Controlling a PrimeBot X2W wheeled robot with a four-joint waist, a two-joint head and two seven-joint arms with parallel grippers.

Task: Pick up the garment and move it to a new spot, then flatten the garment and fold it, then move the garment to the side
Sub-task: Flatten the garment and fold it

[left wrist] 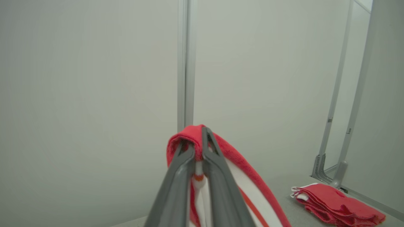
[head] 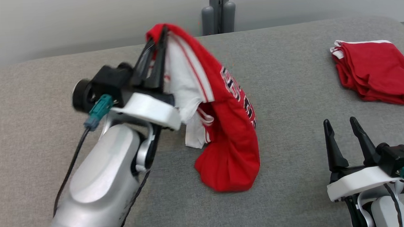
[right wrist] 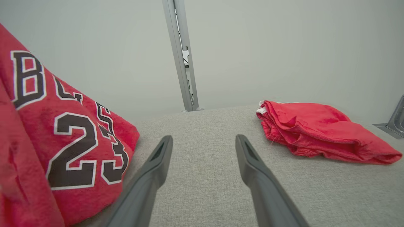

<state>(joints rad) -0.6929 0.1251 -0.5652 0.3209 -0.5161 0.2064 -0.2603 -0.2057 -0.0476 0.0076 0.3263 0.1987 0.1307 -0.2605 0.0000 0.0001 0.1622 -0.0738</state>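
The garment (head: 229, 126) is a red jersey with white trim and dark lettering. It hangs from my left gripper (head: 159, 35), which is shut on its upper edge, and its lower end rests bunched on the grey table (head: 289, 89). From the left wrist, the red fabric (left wrist: 189, 135) is pinched between the fingers of that gripper (left wrist: 197, 142). My right gripper (head: 340, 124) stands open low at the right, with nothing between its fingers. Its wrist camera shows the jersey (right wrist: 63, 132) with the number 23 to the left of the open right gripper (right wrist: 203, 142).
A second red garment (head: 374, 72) lies folded at the table's far right, also visible as a folded red pile (right wrist: 315, 132) (left wrist: 334, 201). A grey metal post (head: 219, 10) stands behind the table's far edge, against a pale wall.
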